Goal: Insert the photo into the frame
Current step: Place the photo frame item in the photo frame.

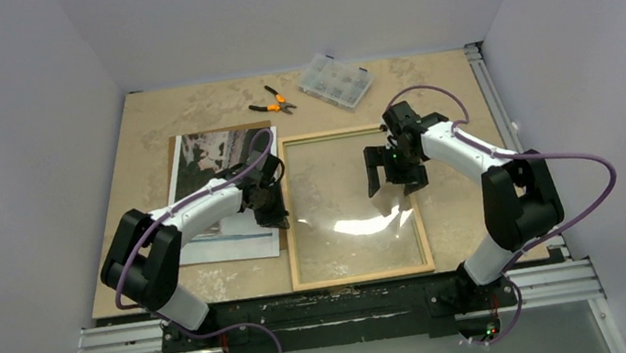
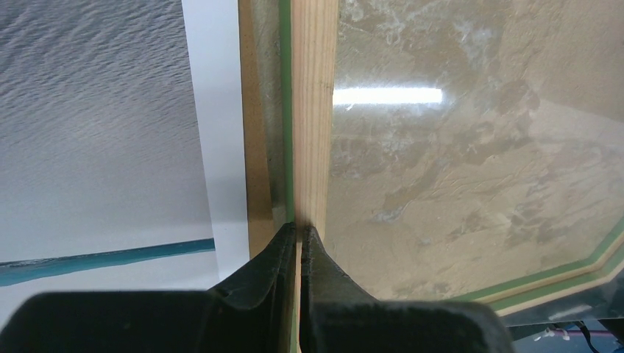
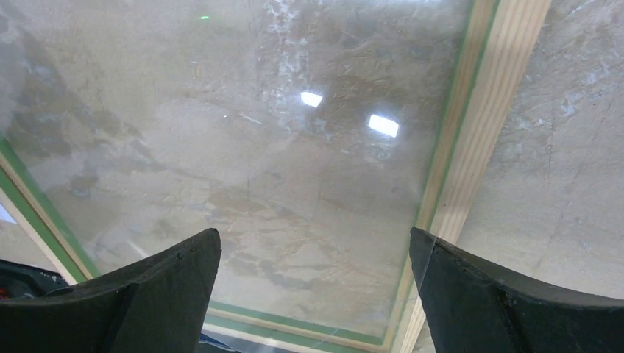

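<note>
The frame (image 1: 363,276) lies flat at the table's middle with its pale wood back up and its clear pane showing the tabletop through it. The photo (image 1: 214,153) lies picture-up just left of the frame, on a brown backing sheet. My left gripper (image 1: 273,212) is shut, holding nothing. Its tips (image 2: 300,232) sit right over the frame's left rail (image 2: 314,110), with the photo (image 2: 96,110) to their left. My right gripper (image 1: 395,181) hangs open over the pane near the frame's right rail (image 3: 486,125). Its fingers (image 3: 315,246) are wide apart with nothing between them.
The brown backing sheet (image 1: 171,178) sticks out from under the photo, its edge (image 2: 254,147) against the frame. Orange-handled pliers (image 1: 273,103) and a clear parts box (image 1: 335,80) lie at the back of the table. A metal rail runs along the table's right edge.
</note>
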Action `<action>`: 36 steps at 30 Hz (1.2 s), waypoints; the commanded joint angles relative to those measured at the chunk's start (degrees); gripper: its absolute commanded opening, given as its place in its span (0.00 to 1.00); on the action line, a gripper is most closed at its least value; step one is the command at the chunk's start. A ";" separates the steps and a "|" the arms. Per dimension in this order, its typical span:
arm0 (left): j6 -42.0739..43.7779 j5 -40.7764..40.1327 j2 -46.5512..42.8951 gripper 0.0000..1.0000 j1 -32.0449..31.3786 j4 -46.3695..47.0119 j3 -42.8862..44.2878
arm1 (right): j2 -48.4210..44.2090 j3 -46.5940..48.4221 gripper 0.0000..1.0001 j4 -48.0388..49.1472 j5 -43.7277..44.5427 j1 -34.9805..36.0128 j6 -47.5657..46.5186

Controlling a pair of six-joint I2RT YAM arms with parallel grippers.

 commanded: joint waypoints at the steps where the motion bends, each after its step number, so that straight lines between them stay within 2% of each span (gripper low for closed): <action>1: 1.38 -8.86 3.80 0.00 -0.65 -0.47 -3.57 | -0.44 1.66 0.98 -0.98 3.33 0.32 1.11; 10: 1.36 -8.62 4.18 0.00 -0.74 -0.37 -3.25 | -0.20 2.77 0.99 -2.19 6.34 0.31 1.28; 20: 1.63 -8.00 4.68 0.00 -0.75 0.08 -3.15 | -1.72 2.35 0.99 -1.34 5.28 0.24 2.31; 29: 1.45 -1.85 5.37 0.00 -0.94 5.80 -3.94 | -4.07 -0.72 0.98 0.58 3.50 -1.16 3.28; 36: 0.90 -0.95 10.70 0.01 -3.74 5.93 2.28 | -5.77 -1.34 0.98 0.07 3.06 -1.29 3.20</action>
